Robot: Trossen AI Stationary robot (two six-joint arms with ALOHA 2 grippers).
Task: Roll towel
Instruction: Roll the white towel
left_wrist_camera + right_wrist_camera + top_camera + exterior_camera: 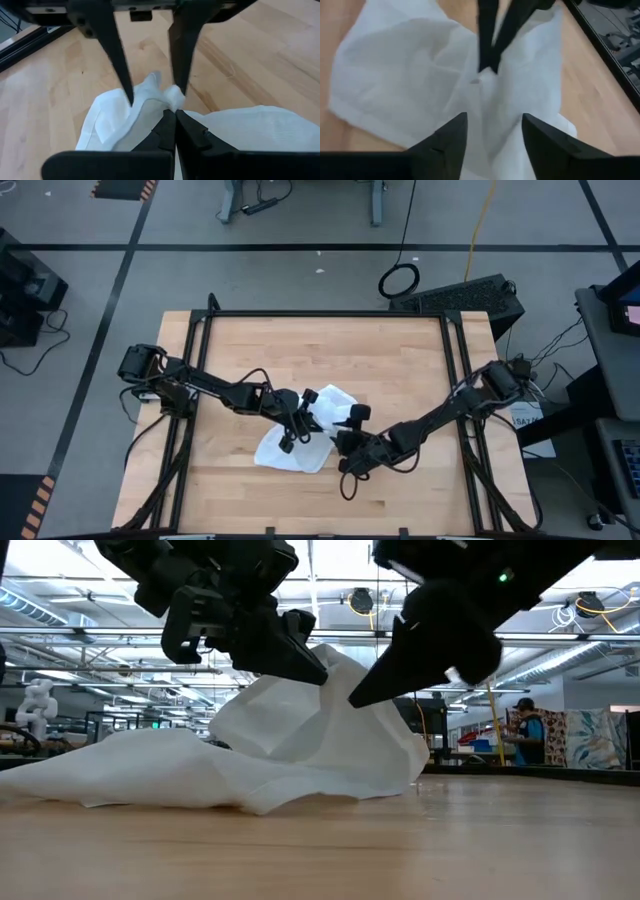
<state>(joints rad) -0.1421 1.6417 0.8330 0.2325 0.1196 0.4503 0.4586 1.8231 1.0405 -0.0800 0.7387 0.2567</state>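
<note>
Surface: wooden table (400, 360) in a workshop | towel (290, 450): white, crumpled, near table centre, one fold lifted | left gripper (172, 114): fingers pressed together, pinching the raised fold | right gripper (492, 131): fingers spread, just beside the towel, holding nothing

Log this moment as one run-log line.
step: roll towel | towel: crumpled, mid-table, peak lifted | left pincer: shut on towel | right pincer: open over towel
</note>
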